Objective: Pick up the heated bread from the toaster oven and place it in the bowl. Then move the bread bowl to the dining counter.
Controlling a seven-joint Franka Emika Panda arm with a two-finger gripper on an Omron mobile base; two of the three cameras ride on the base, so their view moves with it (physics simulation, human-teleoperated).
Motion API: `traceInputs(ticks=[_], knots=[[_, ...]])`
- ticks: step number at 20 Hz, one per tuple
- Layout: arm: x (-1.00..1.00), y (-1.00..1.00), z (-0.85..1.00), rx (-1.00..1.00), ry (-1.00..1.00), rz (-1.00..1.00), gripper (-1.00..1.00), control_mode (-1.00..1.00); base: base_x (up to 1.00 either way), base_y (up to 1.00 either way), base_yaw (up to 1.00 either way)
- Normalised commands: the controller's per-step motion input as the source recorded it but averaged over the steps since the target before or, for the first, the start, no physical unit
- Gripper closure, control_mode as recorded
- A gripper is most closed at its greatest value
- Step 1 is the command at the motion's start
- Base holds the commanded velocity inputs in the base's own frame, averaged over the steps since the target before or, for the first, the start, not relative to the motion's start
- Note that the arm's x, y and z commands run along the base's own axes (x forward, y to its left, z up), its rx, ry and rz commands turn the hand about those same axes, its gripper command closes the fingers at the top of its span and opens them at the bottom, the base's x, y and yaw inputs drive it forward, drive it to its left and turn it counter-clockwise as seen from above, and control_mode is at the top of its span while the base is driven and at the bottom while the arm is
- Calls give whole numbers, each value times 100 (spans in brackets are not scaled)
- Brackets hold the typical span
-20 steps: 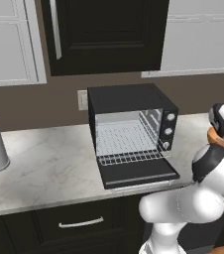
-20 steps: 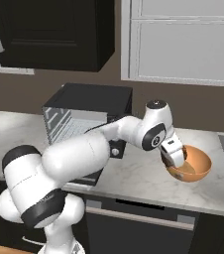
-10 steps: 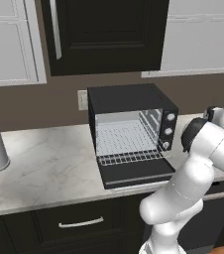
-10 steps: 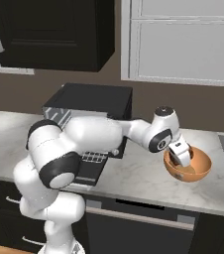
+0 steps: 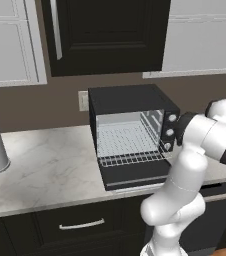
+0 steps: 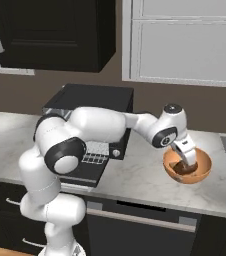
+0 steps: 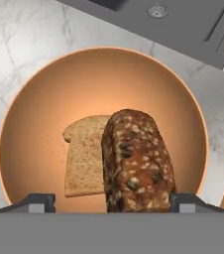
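The dark seeded bread [image 7: 138,161] stands in the orange bowl [image 7: 44,109] against a paler toast slice [image 7: 84,154]. The gripper [image 7: 111,202] is spread open, its right finger at the loaf's side. Marble counter [image 7: 20,34] surrounds; the oven [image 5: 132,132] stands open, well apart.

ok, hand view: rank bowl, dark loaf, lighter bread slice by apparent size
1. bowl, largest by far
2. dark loaf
3. bread slice

Loaf and slice look close in size; the loaf stands nearer the camera and covers part of the slice, so their order is unsure.
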Motion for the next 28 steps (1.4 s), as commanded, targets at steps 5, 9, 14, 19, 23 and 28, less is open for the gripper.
traceInputs(ticks=[5, 9, 14, 19, 23, 28], knots=[[-39, -9, 3, 4, 0, -3, -100, -100, 0, 0, 0], [-98, -34, -1, 6, 5, -8, -100, -100, 0, 0, 0], [-47, -16, -14, 3, 2, -5, -100, -100, 0, 0, 0], [8, 7, -24, 8, 0, -3, -100, -100, 0, 0, 0], [23, 24, -28, 7, 0, -1, -100, -100, 0, 0, 0], [38, 29, -15, 4, 0, -2, -100, -100, 0, 0, 0]])
